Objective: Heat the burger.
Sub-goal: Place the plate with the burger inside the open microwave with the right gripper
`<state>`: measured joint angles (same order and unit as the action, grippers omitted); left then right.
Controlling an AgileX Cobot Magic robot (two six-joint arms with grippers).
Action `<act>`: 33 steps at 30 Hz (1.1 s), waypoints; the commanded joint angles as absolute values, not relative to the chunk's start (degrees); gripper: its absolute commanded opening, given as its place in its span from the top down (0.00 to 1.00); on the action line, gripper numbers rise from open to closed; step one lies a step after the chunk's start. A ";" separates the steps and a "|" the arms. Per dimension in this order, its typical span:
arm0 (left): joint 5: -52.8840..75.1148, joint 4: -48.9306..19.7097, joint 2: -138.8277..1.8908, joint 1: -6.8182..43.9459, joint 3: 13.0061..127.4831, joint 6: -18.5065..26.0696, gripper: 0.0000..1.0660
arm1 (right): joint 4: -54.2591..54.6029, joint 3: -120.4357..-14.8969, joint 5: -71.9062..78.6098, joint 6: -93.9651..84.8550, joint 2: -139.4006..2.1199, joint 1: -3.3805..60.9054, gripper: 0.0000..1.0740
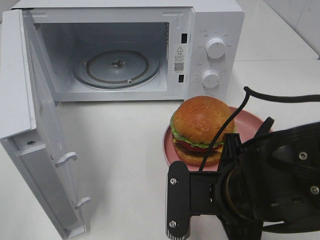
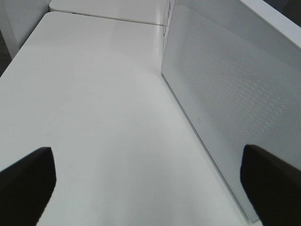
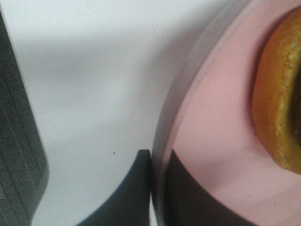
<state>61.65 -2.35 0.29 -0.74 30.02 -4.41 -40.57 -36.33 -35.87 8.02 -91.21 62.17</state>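
— What's on the far left?
— The left gripper (image 2: 146, 188), over the white table (image 2: 94, 94). Its two dark fingertips (image 2: 26, 183) stand wide apart with only tabletop between them. Just beside it is the perforated face of the microwave door (image 2: 225, 108).
— How does the door stand?
— It is swung wide open at the left of the microwave (image 1: 210, 20). The glass turntable (image 1: 117, 67) shows in the cavity. Two round knobs (image 1: 215, 48) sit on the panel at the right, one above the other.
— Where's the burger (image 1: 202, 127)?
— Outside the oven, in front of that control panel. It stands upright on a pink plate (image 1: 250, 122) held just above the table, glossy bun on top, with lettuce, cheese and patty showing at its side.
— And the right gripper (image 3: 157, 165)?
— In the high view the black right gripper (image 1: 270, 185) covers the plate's near edge. The wrist view shows the gripper clamped on the plate's rim. One of its fingers (image 3: 131, 188) is against the outside of the rim and the other lies on the pink inner surface. The burger's lower bun is near them but not touching.
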 commanded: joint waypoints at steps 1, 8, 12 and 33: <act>61.13 -2.86 1.20 -0.86 29.91 -4.47 0.06 | -43.83 -36.33 -35.81 4.81 -90.70 62.34 1.00; 61.13 -2.86 1.20 -0.86 29.91 -4.47 0.06 | -45.61 -36.33 -26.70 -2.35 -90.70 61.82 1.00; 61.13 -2.86 1.20 -0.86 29.91 -4.47 0.06 | -45.32 -36.33 -23.78 -6.76 -90.70 60.33 1.00; 61.13 -2.86 1.20 -0.86 29.91 -4.47 0.06 | -18.74 -45.89 -19.08 -55.12 -90.70 46.47 1.00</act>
<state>61.65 -2.35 0.29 -0.74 30.02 -4.41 -23.38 -43.77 -20.86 -47.10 -91.21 47.84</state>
